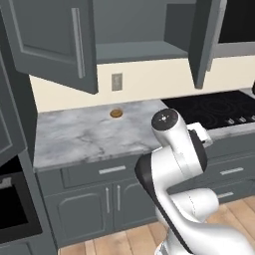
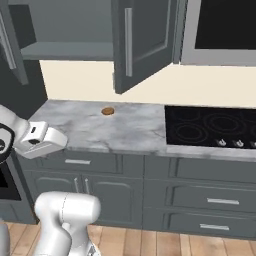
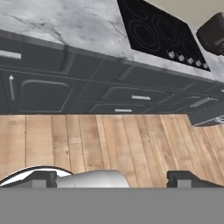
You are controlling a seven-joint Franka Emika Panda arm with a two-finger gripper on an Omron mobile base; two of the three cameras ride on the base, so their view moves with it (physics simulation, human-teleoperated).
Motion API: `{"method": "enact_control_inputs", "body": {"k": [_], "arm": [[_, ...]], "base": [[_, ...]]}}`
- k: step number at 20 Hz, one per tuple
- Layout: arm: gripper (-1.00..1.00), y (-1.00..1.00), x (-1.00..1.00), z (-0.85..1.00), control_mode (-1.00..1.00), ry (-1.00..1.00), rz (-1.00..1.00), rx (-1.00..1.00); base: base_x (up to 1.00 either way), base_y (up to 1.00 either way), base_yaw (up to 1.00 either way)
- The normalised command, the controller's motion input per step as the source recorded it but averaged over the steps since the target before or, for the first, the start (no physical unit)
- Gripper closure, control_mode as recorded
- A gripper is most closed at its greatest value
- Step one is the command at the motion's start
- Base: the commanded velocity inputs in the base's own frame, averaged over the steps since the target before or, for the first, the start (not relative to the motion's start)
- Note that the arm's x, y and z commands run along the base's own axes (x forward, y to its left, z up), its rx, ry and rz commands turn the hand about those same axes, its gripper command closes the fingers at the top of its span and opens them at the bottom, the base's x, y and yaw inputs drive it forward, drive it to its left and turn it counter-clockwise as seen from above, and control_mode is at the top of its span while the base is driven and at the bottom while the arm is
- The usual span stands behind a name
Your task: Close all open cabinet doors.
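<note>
The upper cabinet above the counter has two open doors. Its left cabinet door (image 1: 55, 40) (image 2: 10, 42) swings out over the counter, showing its long silver handle (image 1: 77, 36). Its right cabinet door (image 1: 201, 42) (image 2: 145, 40) also stands out from the cabinet, nearly edge-on in the left base view. Between them the bare shelf (image 1: 137, 50) shows. My gripper (image 3: 116, 179) hangs in front of the counter, facing the floor, far below both doors. It is open, its fingertips (image 3: 43, 178) wide apart with nothing between them. My hand (image 2: 40, 139) sits above counter height.
A small brown round thing (image 1: 116, 113) lies on the marble counter (image 1: 79, 134). A black cooktop (image 1: 214, 109) is to the right, with a microwave (image 2: 220, 25) above it. An oven (image 1: 12, 204) and a dark grey panel (image 1: 10, 114) stand at the left. Drawer fronts (image 2: 210, 200) sit below.
</note>
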Motion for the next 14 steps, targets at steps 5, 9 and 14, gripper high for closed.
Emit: {"method": "enact_control_inputs", "body": {"k": [5, 9, 14], "arm": [[-1.00, 0.00, 0.00, 0.00, 1.00, 0.00, 0.00, 0.00], [-1.00, 0.00, 0.00, 0.00, 1.00, 0.00, 0.00, 0.00], [-1.00, 0.00, 0.00, 0.00, 1.00, 0.00, 0.00, 0.00]], "base": [[0.54, 0.00, 0.01], [0.52, -0.08, 0.01], [0.53, -0.11, 0.01]]}}
